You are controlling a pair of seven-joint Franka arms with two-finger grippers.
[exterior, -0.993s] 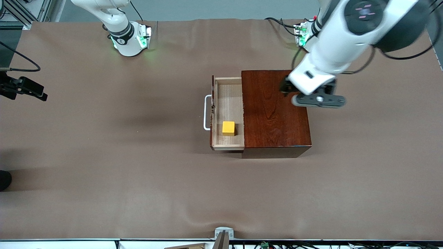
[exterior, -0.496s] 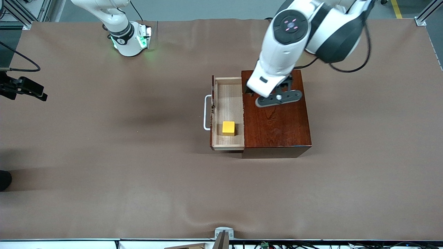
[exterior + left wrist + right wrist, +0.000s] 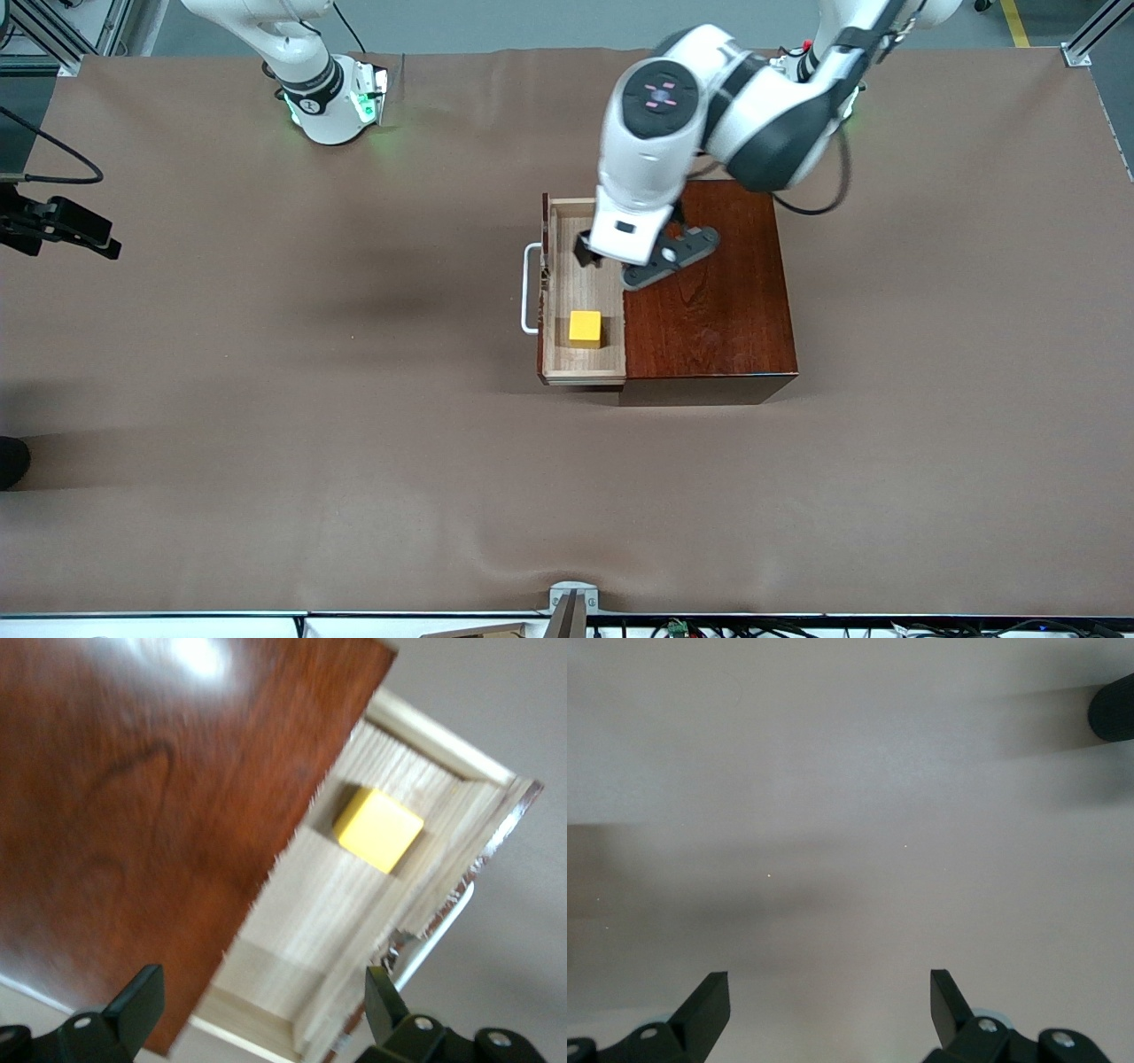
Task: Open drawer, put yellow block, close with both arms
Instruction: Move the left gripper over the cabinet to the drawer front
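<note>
The dark reddish box [image 3: 709,301] stands mid-table with its drawer [image 3: 574,292] pulled out toward the right arm's end. The white handle [image 3: 530,288] is on the drawer front. Inside the pale tray sits the yellow block [image 3: 585,328], in the part nearer the front camera. My left gripper [image 3: 609,266] hangs open and empty over the seam between the box top and the tray's farther part. The left wrist view looks down on the block [image 3: 379,828], the tray [image 3: 328,904] and the box top [image 3: 133,815] past the left gripper [image 3: 263,997]. My right gripper [image 3: 828,979] waits open over bare cloth.
Brown cloth [image 3: 354,443] covers the whole table. My black right gripper, with a cable [image 3: 62,226] by it, juts in at the right arm's end. The right arm's base [image 3: 328,97] stands along the top edge. A dark rounded object [image 3: 1112,709] shows at the edge of the right wrist view.
The left arm has swung across the box top from its end nearer the left arm's base to over the open drawer. Drawer, block and right arm have not moved.
</note>
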